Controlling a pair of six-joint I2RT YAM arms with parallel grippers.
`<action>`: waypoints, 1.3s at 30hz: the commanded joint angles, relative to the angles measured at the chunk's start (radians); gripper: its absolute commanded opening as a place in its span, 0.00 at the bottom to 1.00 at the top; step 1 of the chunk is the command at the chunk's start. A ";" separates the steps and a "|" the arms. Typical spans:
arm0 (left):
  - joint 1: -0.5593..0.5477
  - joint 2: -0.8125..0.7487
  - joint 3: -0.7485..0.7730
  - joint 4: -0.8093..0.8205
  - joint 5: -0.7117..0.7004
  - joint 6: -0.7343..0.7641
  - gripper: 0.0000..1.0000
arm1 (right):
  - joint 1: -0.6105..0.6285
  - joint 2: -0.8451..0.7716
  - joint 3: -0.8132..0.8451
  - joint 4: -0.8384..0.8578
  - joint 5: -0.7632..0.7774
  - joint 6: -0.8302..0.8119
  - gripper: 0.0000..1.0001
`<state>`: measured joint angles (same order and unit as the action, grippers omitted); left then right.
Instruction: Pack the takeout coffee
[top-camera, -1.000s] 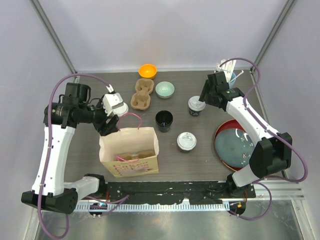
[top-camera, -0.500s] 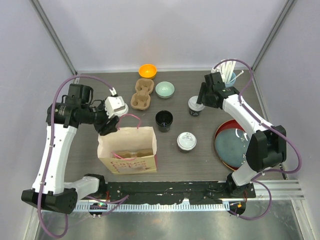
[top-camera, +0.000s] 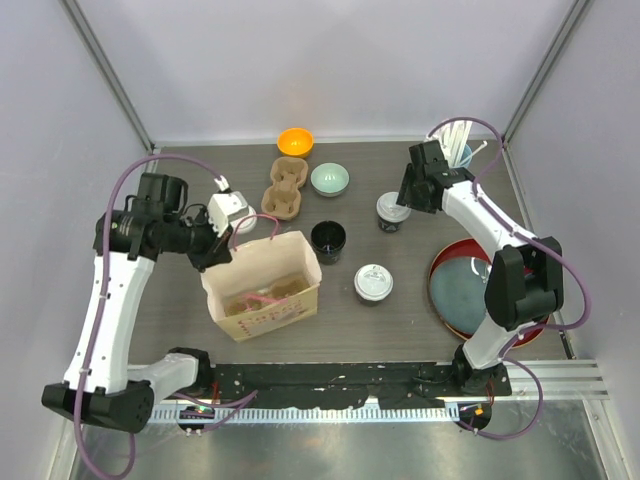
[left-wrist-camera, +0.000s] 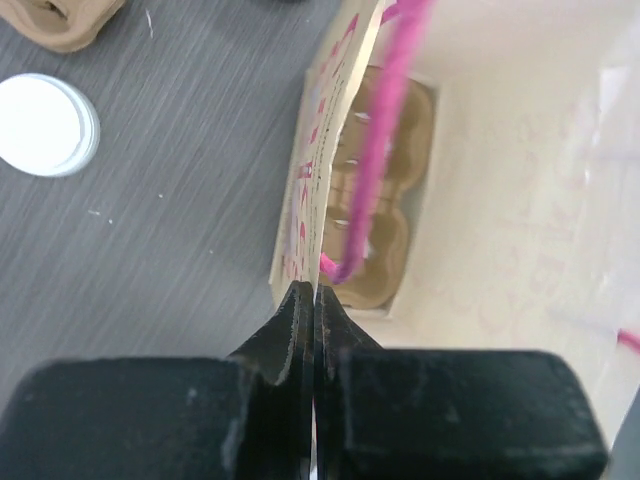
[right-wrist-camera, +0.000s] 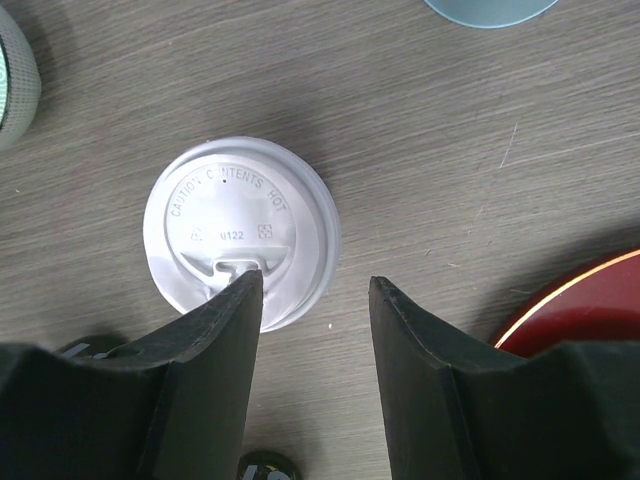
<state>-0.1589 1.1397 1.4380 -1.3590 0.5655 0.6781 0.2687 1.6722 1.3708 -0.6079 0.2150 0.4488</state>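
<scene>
Two takeout coffee cups, black with white lids, stand on the table: one (top-camera: 393, 210) at back right and one (top-camera: 373, 282) nearer the middle. My right gripper (top-camera: 402, 198) hovers open by the back cup. In the right wrist view that cup's lid (right-wrist-camera: 240, 235) lies left of the gap, under the left fingertip (right-wrist-camera: 240, 295). My left gripper (top-camera: 225, 246) is shut on the rim of the cream paper bag (top-camera: 265, 295). In the left wrist view the jaws (left-wrist-camera: 314, 297) pinch the bag's edge (left-wrist-camera: 318, 180) beside its pink handle (left-wrist-camera: 385, 130). A cardboard carrier (left-wrist-camera: 390, 200) lies inside the bag.
A dark mug (top-camera: 328, 240) stands between bag and cups. At the back are a second cardboard carrier (top-camera: 283, 188), an orange bowl (top-camera: 295, 142), a pale green bowl (top-camera: 330, 179) and a tumbler of straws (top-camera: 460, 152). A red plate (top-camera: 455, 310) sits at right.
My left gripper has closed on the bag's rim, and the bag has tipped and turned with its mouth wider open. The right gripper has narrowed a little and shifted slightly by the back cup.
</scene>
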 joint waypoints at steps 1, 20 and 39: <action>-0.004 -0.096 0.003 -0.210 -0.028 -0.221 0.00 | 0.001 0.003 0.047 0.002 0.014 0.028 0.52; -0.004 -0.101 0.004 -0.201 -0.010 -0.275 0.00 | 0.043 0.096 0.106 -0.078 0.026 0.037 0.41; -0.004 -0.090 -0.005 -0.207 -0.009 -0.261 0.00 | 0.041 0.123 0.180 -0.118 0.017 -0.084 0.18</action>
<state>-0.1589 1.0534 1.4319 -1.3617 0.5323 0.4114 0.3084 1.7874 1.4986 -0.7216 0.2333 0.4137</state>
